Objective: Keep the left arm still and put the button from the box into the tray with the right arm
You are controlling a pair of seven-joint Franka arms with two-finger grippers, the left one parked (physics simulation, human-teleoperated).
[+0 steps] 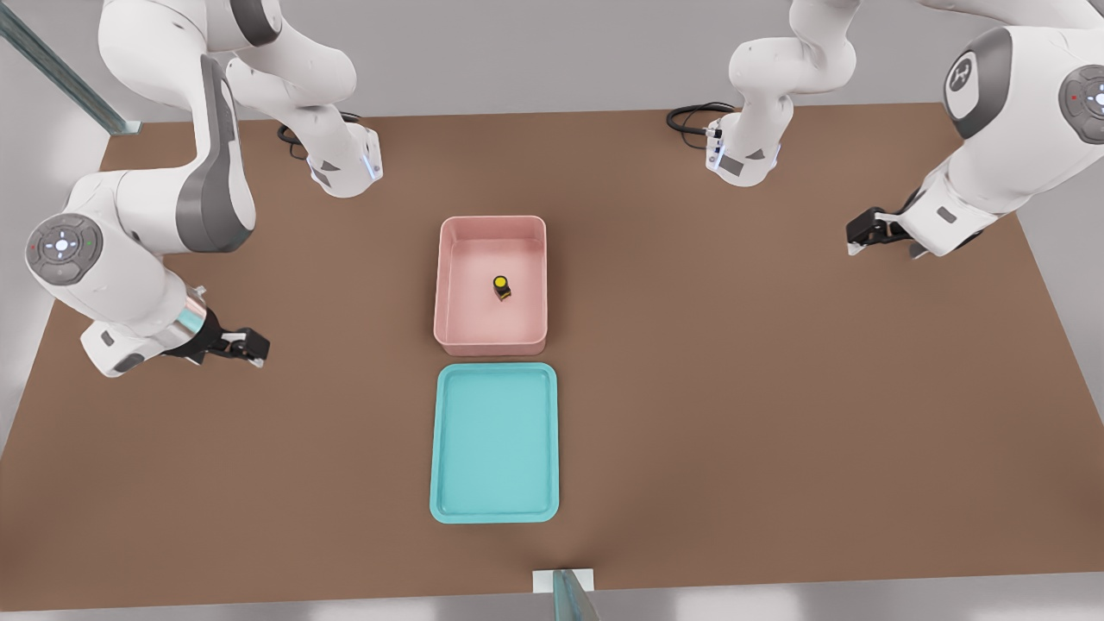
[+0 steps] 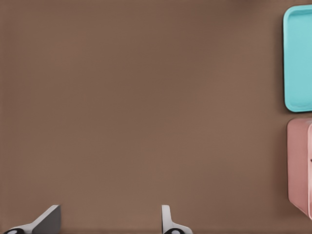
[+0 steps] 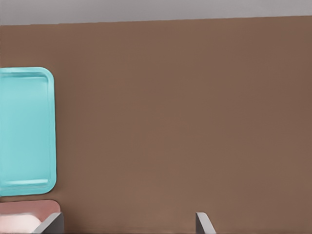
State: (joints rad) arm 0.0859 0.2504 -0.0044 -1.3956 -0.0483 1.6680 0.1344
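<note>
one button (image 1: pixel 501 286), black with a round yellow cap, sits on the floor of the pink box (image 1: pixel 492 347), close to the middle and clear of all four walls. it seems to stand cap up, though it is too small for us to be sure. the box rests on the brown desk (image 1: pixel 733 388), and the teal tray (image 1: pixel 494 516) lies just beside it on the side nearer the camera, short edge facing short edge with a thin strip of desk between them.

the right arm (image 1: pixel 129 259) reaches in from the front view's left. its claw (image 1: pixel 246 345) hangs over bare desk, well apart from both the box and the tray and roughly level with the gap between them. in the right wrist view we see the claw (image 3: pixel 126 226) spread wide, its two fingertips (image 3: pixel 204 223) far apart with only brown desk between them and nothing held. the same view catches the tray (image 3: pixel 27 187) and a corner of the box (image 3: pixel 29 207) off to one side.
</note>
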